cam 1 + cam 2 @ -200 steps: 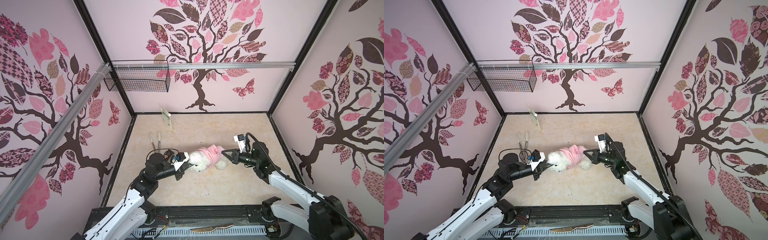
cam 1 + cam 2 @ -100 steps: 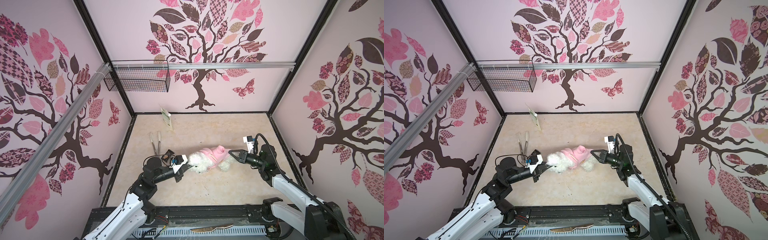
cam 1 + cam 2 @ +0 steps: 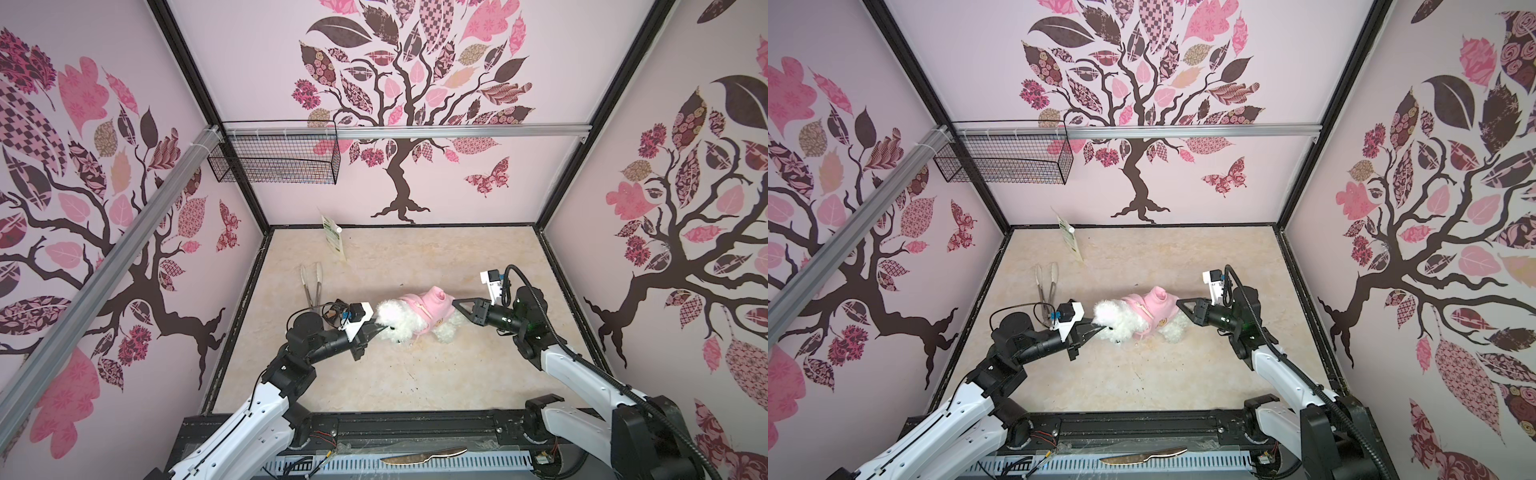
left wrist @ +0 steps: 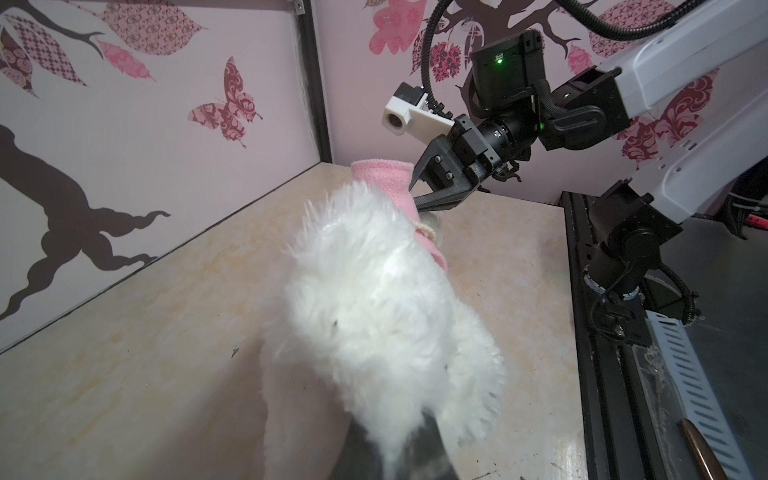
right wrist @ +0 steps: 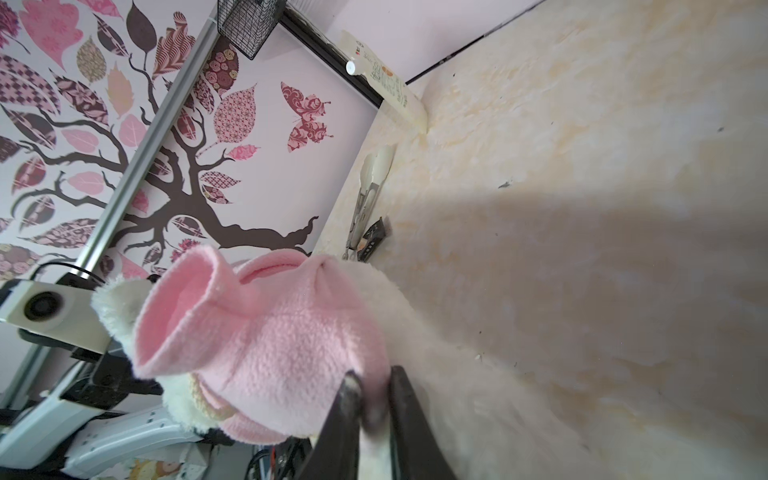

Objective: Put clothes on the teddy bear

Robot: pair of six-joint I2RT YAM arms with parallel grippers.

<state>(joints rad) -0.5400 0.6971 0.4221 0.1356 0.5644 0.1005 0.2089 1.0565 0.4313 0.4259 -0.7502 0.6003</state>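
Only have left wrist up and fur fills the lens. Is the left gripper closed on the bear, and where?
Observer: Yes. In both top views the left gripper is shut in the fur of the teddy bear, at its head.
Operator: And the right gripper, what is it touching?
Observer: In the right wrist view its jaws stand slightly apart, straddling the hem of the pink hoodie.
Operator: Is a paw through that upright sleeve?
Observer: No paw shows. In the right wrist view its opening looks hollow, pink all the way in.
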